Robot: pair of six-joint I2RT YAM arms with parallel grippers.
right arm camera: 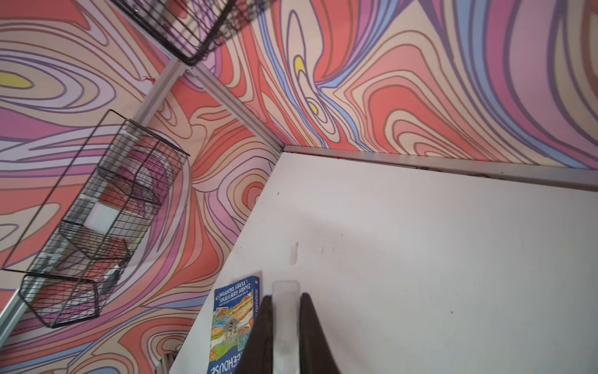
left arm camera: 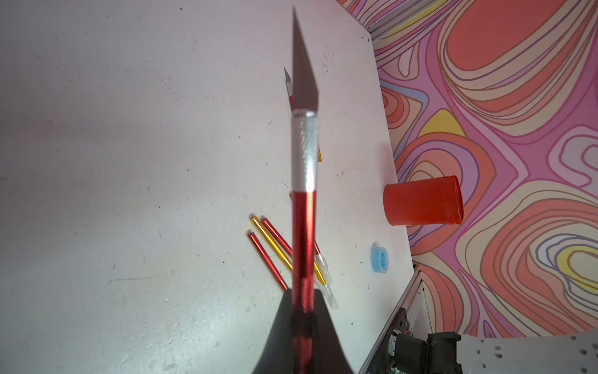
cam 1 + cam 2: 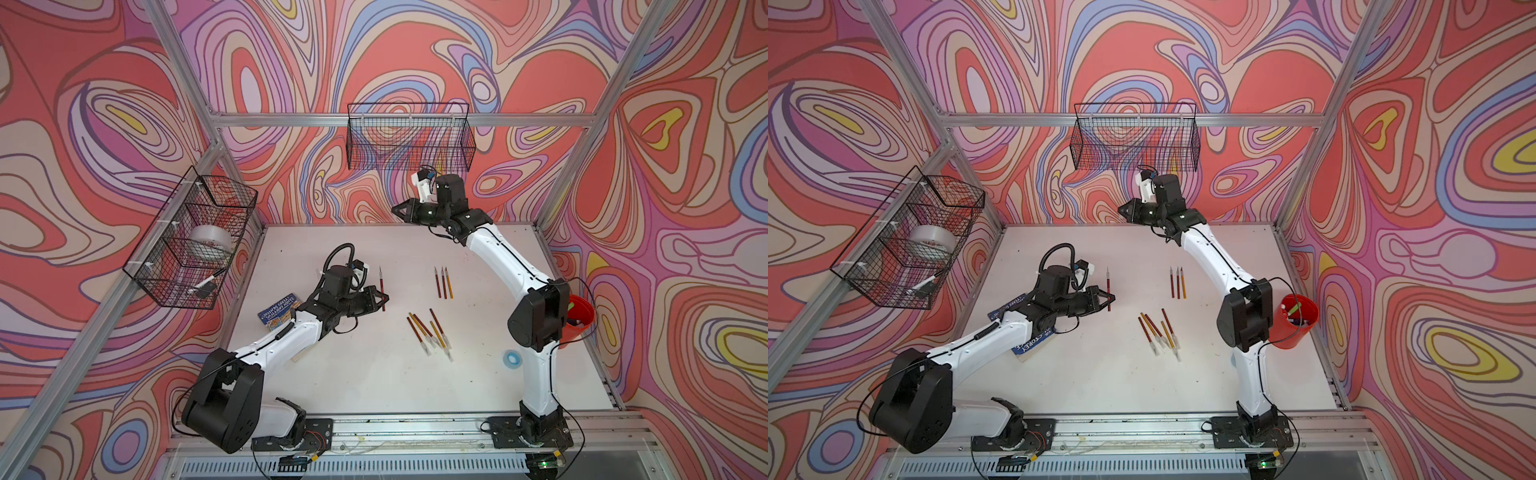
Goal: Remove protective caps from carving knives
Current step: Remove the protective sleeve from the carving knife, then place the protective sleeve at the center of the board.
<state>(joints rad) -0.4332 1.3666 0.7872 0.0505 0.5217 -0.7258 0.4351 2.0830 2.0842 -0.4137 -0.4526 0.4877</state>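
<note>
My left gripper (image 3: 384, 297) (image 2: 302, 291) is shut on the red handle of a carving knife (image 3: 381, 286) (image 2: 303, 210); its grey blade is bare and points toward the back of the table. High over the back of the table, my right gripper (image 3: 395, 210) (image 1: 285, 296) is shut on a translucent protective cap (image 1: 285, 311). Three bare-bladed knives (image 3: 443, 282) (image 3: 1177, 282) lie side by side mid-table. Nearer the front lie several knives (image 3: 430, 332) (image 3: 1158, 332) with whitish caps (image 3: 428, 349) on their tips.
A red cup (image 3: 579, 316) (image 2: 424, 200) stands at the table's right edge behind the right arm, and a blue tape ring (image 3: 509, 357) (image 2: 379, 257) lies nearby. A blue book (image 3: 276, 316) (image 1: 234, 323) lies under the left arm. Wire baskets (image 3: 409, 137) (image 3: 195, 237) hang on the back and left walls.
</note>
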